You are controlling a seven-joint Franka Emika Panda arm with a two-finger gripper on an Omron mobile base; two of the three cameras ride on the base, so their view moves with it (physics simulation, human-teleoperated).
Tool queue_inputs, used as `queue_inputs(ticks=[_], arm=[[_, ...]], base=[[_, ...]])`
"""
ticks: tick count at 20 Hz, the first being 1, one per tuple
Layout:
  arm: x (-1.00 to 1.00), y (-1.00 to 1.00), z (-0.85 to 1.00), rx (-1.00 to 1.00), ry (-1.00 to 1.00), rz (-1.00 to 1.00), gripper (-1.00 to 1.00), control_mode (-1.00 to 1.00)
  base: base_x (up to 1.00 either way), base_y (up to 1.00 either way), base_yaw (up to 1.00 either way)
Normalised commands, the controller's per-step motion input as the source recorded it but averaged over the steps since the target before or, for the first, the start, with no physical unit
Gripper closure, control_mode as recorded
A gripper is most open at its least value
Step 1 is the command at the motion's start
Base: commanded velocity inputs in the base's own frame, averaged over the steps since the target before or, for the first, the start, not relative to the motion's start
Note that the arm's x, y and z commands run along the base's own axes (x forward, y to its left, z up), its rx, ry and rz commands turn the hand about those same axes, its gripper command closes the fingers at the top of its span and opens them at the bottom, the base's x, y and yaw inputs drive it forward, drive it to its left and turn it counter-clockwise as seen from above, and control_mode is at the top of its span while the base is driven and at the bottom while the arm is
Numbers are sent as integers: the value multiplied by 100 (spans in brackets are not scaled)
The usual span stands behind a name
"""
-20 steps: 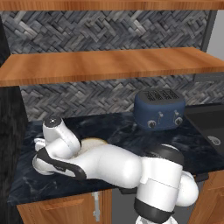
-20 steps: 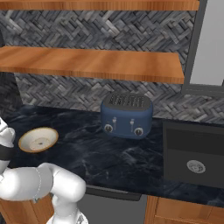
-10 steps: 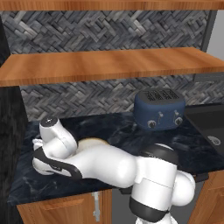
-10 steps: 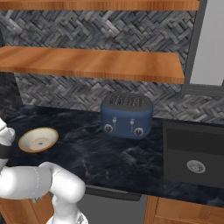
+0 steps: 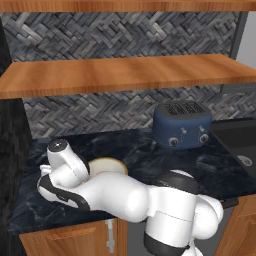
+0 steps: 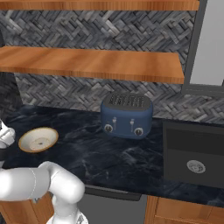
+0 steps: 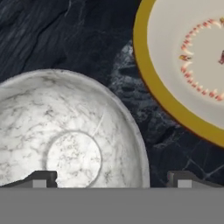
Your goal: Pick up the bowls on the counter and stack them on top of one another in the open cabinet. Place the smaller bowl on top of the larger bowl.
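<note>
Hand view: gripper (image 7: 111, 178) stands fully open and holds nothing, its two dark tips low in the frame, one over the inside of the smaller bowl (image 7: 65, 144) at lower left, the other over bare table (image 7: 65, 35) just outside that bowl's rim. The larger bowl (image 7: 192, 65) sits at upper right, near but apart, a strip of dark table between them. Judgement: the step in hand is a rim grasp of the smaller bowl; it goes best if the wall stays between the tips, the descent stays straight, and the closing avoids nudging the neighbour. Smaller bowl: deep, round, white with grey marbling, flat circular base, thin lip. Larger bowl: shallow, cream, mustard-tan rim band, ring of orange dots at centre. Table: blue-black marble, pale veins. The open cabinet (image 5: 125, 75) crosses the upper left base view, orange-brown plank.
</note>
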Motion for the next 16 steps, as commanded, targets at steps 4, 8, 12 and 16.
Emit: queue_inputs(ticks=[4, 8, 12, 16], arm=[[0, 0, -27, 0, 0, 0, -100, -100], [0, 0, -22, 0, 0, 0, -100, -100], [1, 0, -12, -1, 0, 0, 100, -100], [0, 0, 0, 0, 0, 0, 100, -100]], base=[[0, 0, 0], [0, 0, 0], [0, 0, 0], [0, 0, 0]])
